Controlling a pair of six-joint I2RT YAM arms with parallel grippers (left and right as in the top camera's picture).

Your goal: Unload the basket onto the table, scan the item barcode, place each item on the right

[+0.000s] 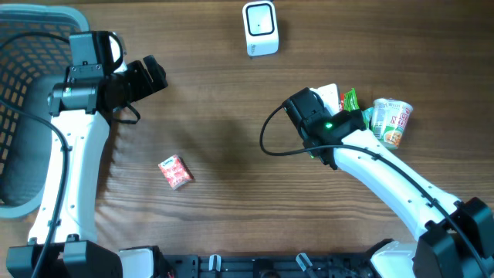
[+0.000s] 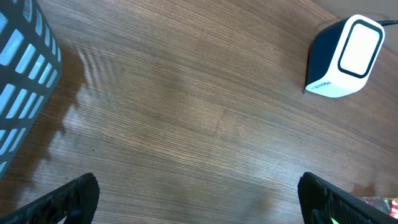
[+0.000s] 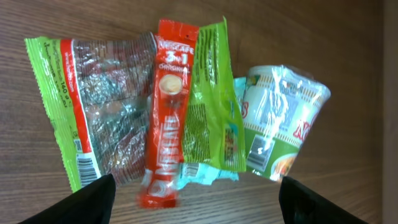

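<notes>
Right: left gripper (image 2: 199,186) hangs spread and empty near the grey lattice plastic basket (image 1: 23,116). Small red packet (image 1: 175,171) lies alone mid-table, white box scanner (image 1: 260,28) at the far edge. Right gripper (image 3: 198,190) is spread wide over the pile, gripping nothing: green-edged clear foil packet (image 3: 93,112), red Nescafé stick sachet (image 3: 168,118), green sachet (image 3: 214,106), noodle cup (image 3: 280,124). I'd centre on the stick and pinch across its narrow width, clear of the overlapping green sachet.

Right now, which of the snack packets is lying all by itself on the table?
The small red plastic packet, lying apart. The green foil packets, the red coffee stick and the noodle cup bunch together under the right gripper.
</notes>
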